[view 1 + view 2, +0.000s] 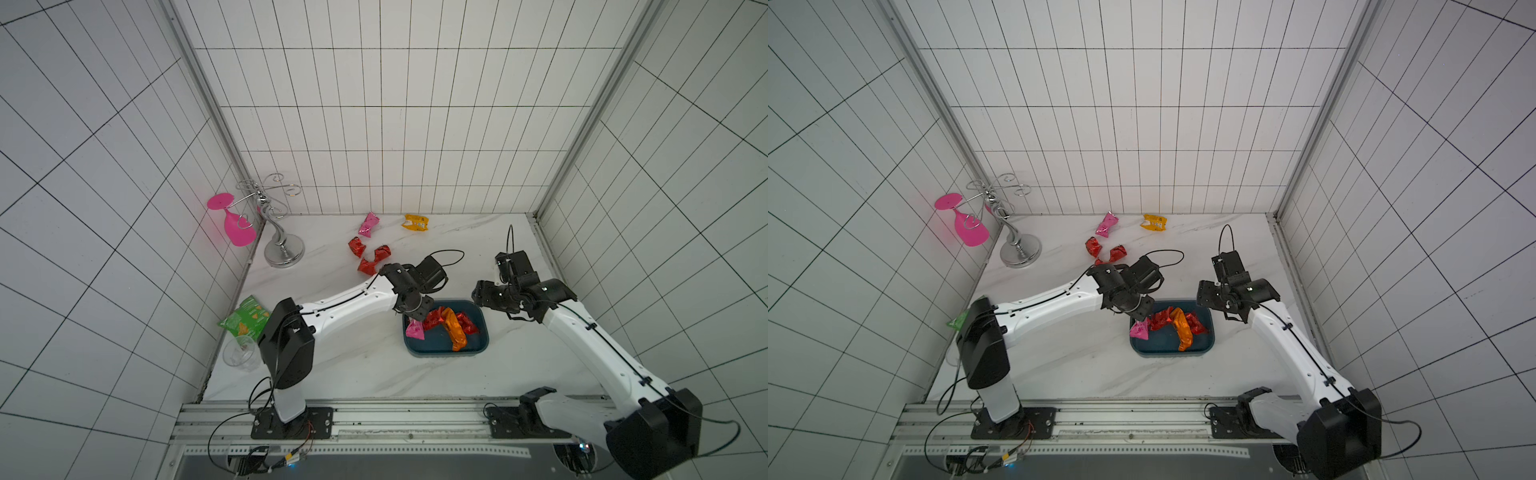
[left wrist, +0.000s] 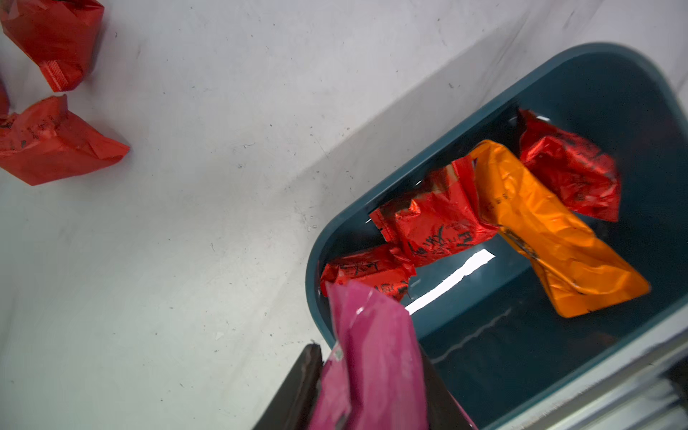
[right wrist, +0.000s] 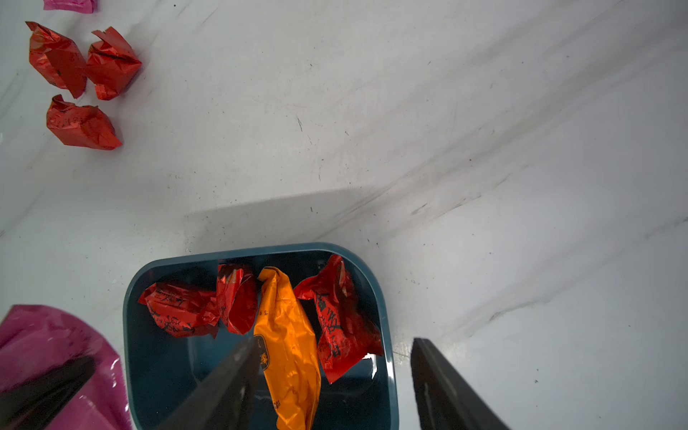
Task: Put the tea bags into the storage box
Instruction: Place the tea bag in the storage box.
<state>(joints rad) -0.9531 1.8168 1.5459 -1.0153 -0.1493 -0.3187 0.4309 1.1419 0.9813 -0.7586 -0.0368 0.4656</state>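
Clear cup [image 1: 241, 353] and green bag [image 1: 246, 322] behind left arm; left jaws clamped on pink sachet [image 1: 414, 329], right jaws apart.

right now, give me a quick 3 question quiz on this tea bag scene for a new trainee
1. True or false: the left gripper holds a pink tea bag over the edge of the storage box.
2. Which colour of tea bag lies in the storage box between the red ones? A) yellow B) orange C) green
3. Fill in: the right gripper is ____ and holds nothing.

Key:
1. True; the left wrist view shows the pink tea bag clamped between the fingers.
2. B; the orange tea bag lies among red tea bags. The yellow tea bag is on the table near the back wall.
3. open
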